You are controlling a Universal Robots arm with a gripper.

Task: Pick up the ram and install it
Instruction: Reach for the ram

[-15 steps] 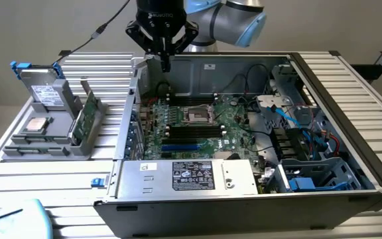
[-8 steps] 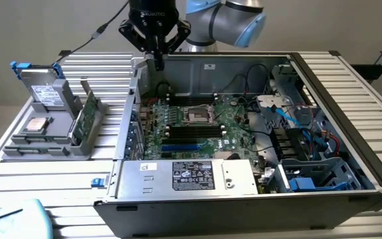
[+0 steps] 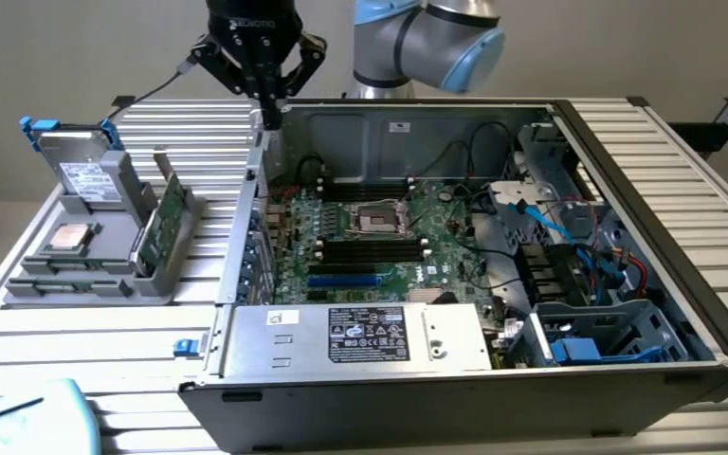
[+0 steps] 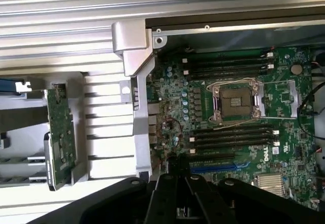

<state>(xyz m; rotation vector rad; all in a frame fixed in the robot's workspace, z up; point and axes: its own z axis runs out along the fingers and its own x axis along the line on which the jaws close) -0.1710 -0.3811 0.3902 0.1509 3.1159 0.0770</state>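
Claw [image 3: 266, 116] pinched together, holding nothing. Hangs just above side wall [image 3: 261, 156] of open computer case [image 3: 667, 190]. Below the claw, inside the case: motherboard [image 3: 377, 227]. Well apart from the claw, outside the case past that wall: ram [image 3: 158, 235], on edge in grey holder [image 3: 73, 284]. Farther still, in same holder: hard drive [image 3: 80, 175], processor chip [image 3: 67, 237].

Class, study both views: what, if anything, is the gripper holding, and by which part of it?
Nothing is held. The gripper is shut and empty, and it hovers over the edge of the open computer case.
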